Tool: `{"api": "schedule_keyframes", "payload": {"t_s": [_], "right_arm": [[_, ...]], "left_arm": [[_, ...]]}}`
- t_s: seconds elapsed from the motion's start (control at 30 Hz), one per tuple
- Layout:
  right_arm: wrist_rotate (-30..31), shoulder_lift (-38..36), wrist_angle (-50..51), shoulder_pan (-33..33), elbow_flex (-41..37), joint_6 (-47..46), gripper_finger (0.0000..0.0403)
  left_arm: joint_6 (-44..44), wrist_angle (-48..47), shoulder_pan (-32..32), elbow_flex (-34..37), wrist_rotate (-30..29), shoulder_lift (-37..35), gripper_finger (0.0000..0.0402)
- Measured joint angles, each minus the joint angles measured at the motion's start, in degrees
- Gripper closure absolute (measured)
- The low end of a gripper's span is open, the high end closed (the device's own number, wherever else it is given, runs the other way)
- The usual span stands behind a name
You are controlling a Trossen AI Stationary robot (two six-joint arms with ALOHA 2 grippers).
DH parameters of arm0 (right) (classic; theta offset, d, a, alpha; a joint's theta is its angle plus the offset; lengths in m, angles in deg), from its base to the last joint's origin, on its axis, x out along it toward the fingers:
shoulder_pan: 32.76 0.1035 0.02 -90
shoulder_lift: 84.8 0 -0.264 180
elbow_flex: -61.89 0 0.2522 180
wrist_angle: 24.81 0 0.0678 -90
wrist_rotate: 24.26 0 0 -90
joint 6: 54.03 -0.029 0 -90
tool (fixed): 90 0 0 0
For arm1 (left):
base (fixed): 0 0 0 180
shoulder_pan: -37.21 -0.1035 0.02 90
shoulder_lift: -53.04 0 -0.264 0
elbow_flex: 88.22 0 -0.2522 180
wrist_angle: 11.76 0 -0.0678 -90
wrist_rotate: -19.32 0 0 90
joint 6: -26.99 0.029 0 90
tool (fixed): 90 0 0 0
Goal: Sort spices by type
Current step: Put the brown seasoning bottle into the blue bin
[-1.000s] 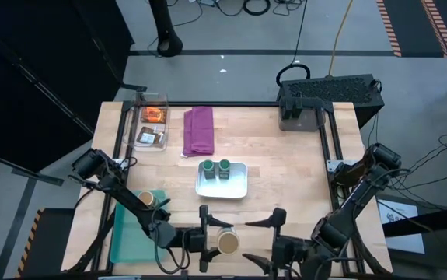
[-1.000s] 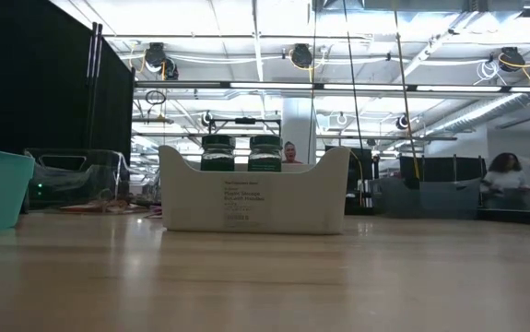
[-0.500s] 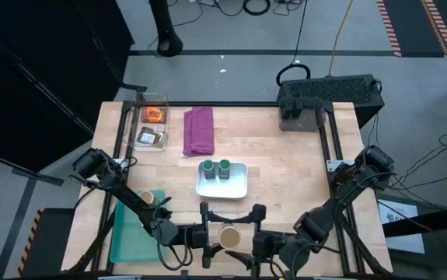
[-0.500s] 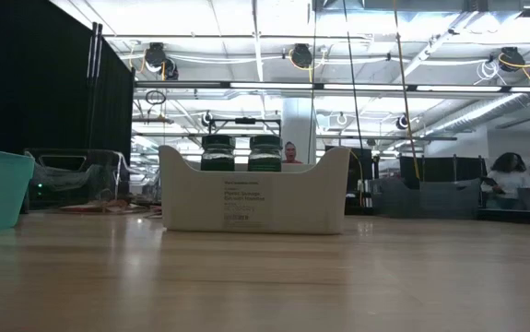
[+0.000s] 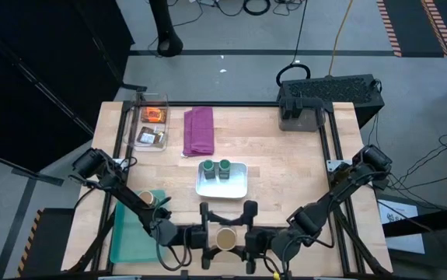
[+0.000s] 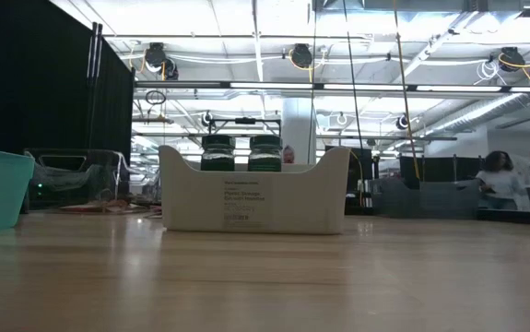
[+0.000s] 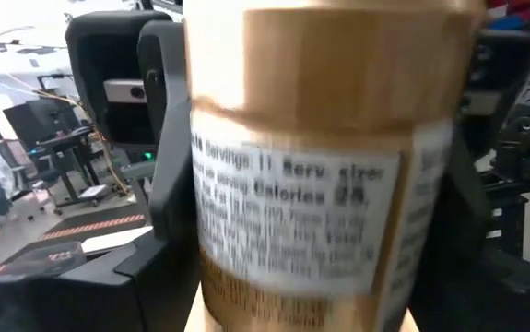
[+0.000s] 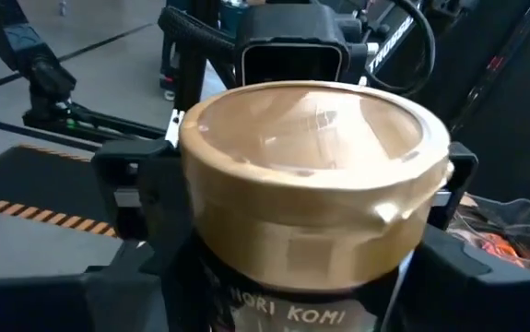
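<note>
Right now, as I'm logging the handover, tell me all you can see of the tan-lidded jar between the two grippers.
The tan-lidded jar is a small round jar with a smooth tan lid and a white label printed with nutrition text. It stands near the table's front edge, between the left gripper and the right gripper, whose dark fingers flank it on both sides. Whether it rests on the table is unclear.

Beyond the wooden desk (image 6: 265,277) lies grey floor (image 5: 231,70) with cables, black curtains (image 6: 34,111) at one side, and bright ceiling strip lights (image 6: 338,86) overhead.
</note>
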Motion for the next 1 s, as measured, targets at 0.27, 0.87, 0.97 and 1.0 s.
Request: {"api": "schedule_keyframes", "payload": {"t_s": [0.27, 0.87, 0.97, 1.0], "right_arm": [[0.37, 0.0, -0.01, 0.23, 0.0, 1.74, 0.0159], [7.27, -1.81, 12.73, 2.25, 0.13, -5.25, 0.0159], [7.44, -1.84, 13.69, 2.25, 0.12, -5.19, 0.0159], [7.58, -1.84, 13.42, 2.25, 0.13, -4.84, 0.0159]], "left_arm": [[0.0, -0.04, 0.14, -0.02, -0.92, 0.0, 0.0097], [-6.38, -6.99, -0.4, -0.2, -2.78, 0.0, 0.0095], [-6.7, -7.72, -0.53, -0.16, -2.78, 0.0, 0.0095], [-7.23, -7.81, -0.57, -0.15, -2.75, 0.0, 0.0095]]}}
